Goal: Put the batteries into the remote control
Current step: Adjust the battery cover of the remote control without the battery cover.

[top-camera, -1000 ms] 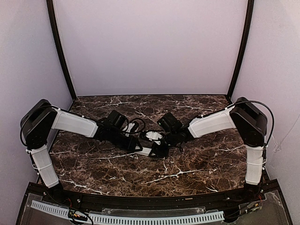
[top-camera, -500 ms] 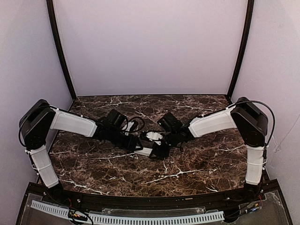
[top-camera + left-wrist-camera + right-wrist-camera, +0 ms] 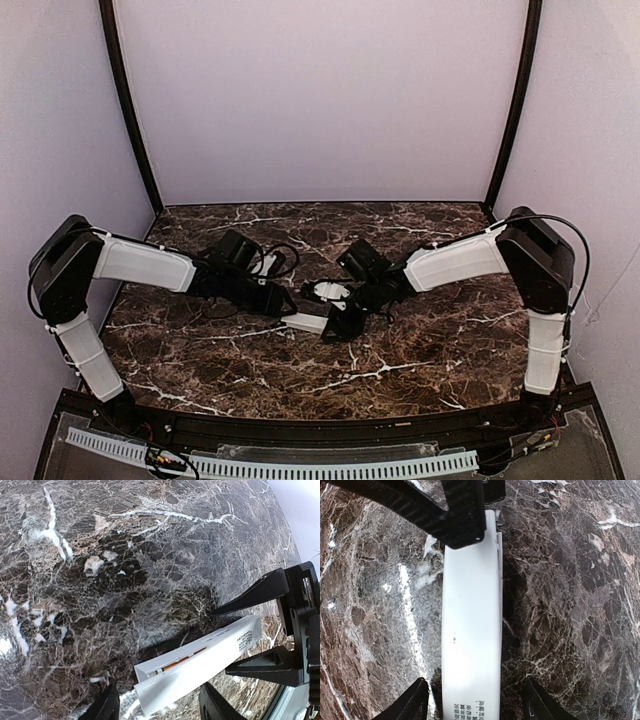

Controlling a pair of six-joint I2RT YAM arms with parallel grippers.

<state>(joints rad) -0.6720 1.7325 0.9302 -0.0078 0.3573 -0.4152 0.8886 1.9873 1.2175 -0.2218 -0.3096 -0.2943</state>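
Nearest, at the front edge of the dark marble tabletop [image 3: 420, 360], the two arm bases; from there the left arm [image 3: 145, 262] and the right arm [image 3: 455, 262], each folded inward toward the middle. Farther in, near the centre of the tabletop, the remote control [image 3: 308, 322]: a slim white bar set roughly crosswise, one end toward each wrist. Resting flat or tipped on a long edge, hard to tell.

Closest in the left wrist view, the left fingers [image 3: 107, 707], spread apart with the near end of the remote control between them; a clear gap on one side, contact on the other uncertain. Just beyond, in the narrow recess along the bar, the batteries [image 3: 176, 663]: a thin orange-red line seated lengthwise, one or two not clear. Past that, small dark print near the far end, flanked by the right fingers [image 3: 255, 594], also apart and not closed on the bar.

Closest in the right wrist view, those same black tips to either side of the printed end, with marble visible in both gaps. Farther along, plain white casing, then a left finger across the far corner of the bar.

Farthest back, a plain lilac wall [image 3: 320, 100] between two dark posts [image 3: 130, 110].
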